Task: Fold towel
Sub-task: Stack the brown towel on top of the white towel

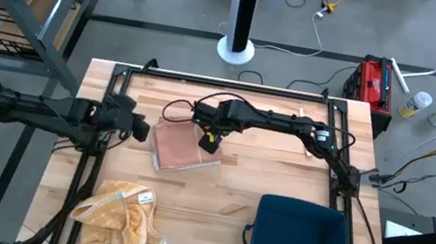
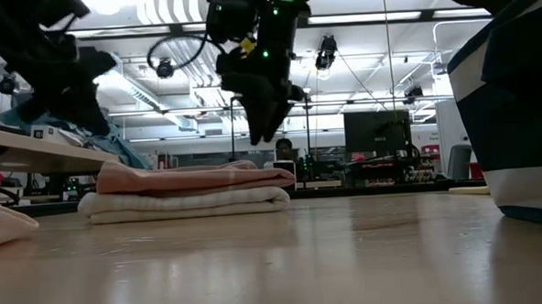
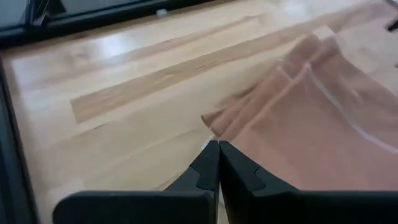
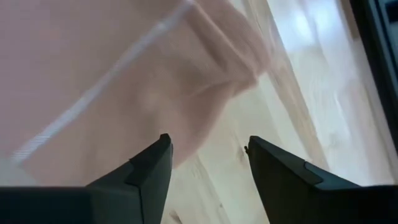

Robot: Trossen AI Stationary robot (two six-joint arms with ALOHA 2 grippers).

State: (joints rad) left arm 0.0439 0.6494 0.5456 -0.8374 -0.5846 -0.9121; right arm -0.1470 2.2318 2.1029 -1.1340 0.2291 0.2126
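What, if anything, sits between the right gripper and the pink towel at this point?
Nothing visible. The right gripper hangs open just above the folded pink towel, with only bare table beside it. The left gripper is shut, off the towel's left edge. The yellow cloth and dark blue bin lie apart, nearer the front.

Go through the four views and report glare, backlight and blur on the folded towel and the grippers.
High view: even light, the pink folded towel reads clearly. Low view: bright ceiling lights leave the right gripper a dark silhouette, and the tabletop carries a soft sheen. Left wrist view: glare streaks the wood, the shut left gripper is sharp. Right wrist view: the towel is smeared and soft, the open fingers crisp.
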